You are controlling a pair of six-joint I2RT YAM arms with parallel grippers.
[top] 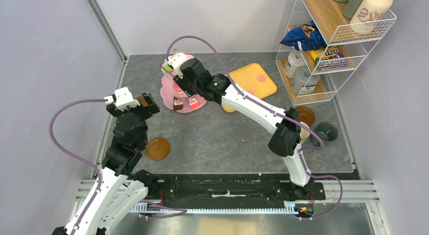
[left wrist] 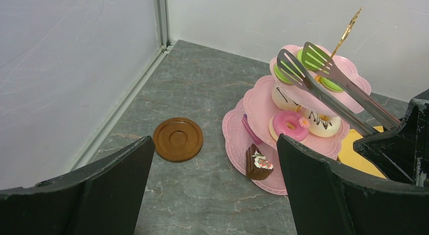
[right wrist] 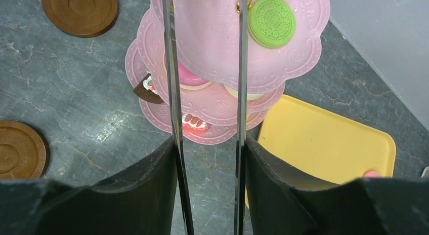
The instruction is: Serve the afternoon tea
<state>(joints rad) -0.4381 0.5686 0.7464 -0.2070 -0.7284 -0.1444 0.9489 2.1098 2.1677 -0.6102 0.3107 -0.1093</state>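
Right tool (right wrist: 208,151): pinching tongs (right wrist: 171,83), blades apart over pink stand (right wrist: 212,47) top
Green macaron (right wrist: 266,21): just beyond far blade
Left tool (left wrist: 215,146): spread, empty

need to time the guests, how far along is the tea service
Done: the pink stand holds donuts, cake wedges and green macarons. In hand: the right gripper holds tongs over the top tier; the left gripper is open. Left: two pink macarons on the yellow tray; saucer bare, mugs elsewhere.

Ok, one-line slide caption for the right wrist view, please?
Right gripper holds metal tongs spread over the top tier of the pink stand, beside a green macaron.
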